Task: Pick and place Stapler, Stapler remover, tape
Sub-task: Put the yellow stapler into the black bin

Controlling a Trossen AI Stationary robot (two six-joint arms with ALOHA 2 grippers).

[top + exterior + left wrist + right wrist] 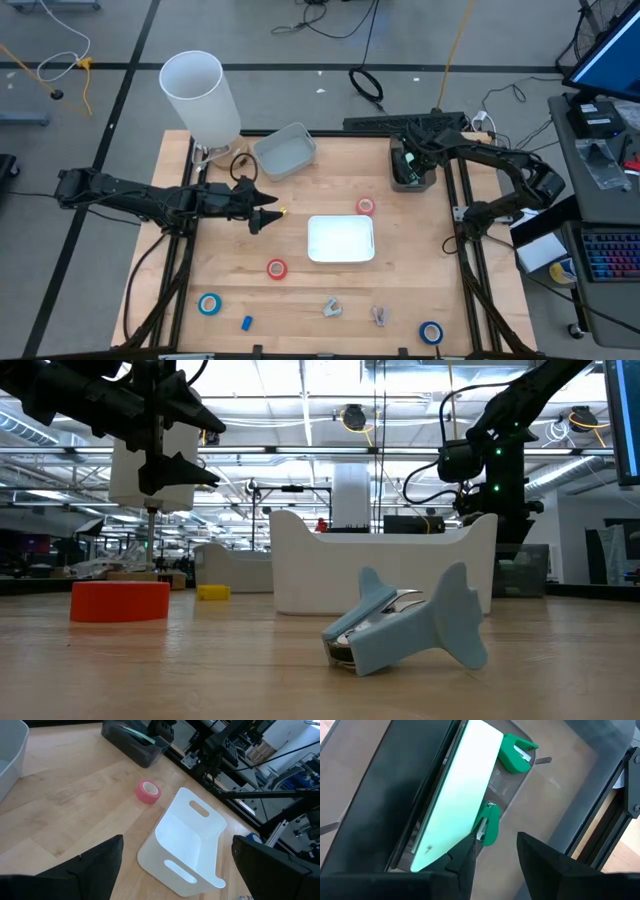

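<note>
My left gripper (268, 213) is open and empty, above the table left of the white tray (340, 239); it also shows in the left wrist view (180, 870). My right gripper (492, 857) is open, pointing down into the dark bin (412, 172) at the far right. There a pale green stapler (460, 795) lies beside two green stapler removers (487, 825). One finger (465, 862) stands next to the stapler's end; whether it touches, I cannot tell. Red tape rolls (365, 206) (276, 268) and blue tape rolls (209, 304) (430, 332) lie flat on the table.
A grey bin (285, 150) and a tall white cylinder (200, 95) stand at the far left. Two pale stapler removers (331, 308) (380, 316) and a small blue bit (246, 322) lie near the front edge. A small yellow bit (284, 211) lies by my left gripper.
</note>
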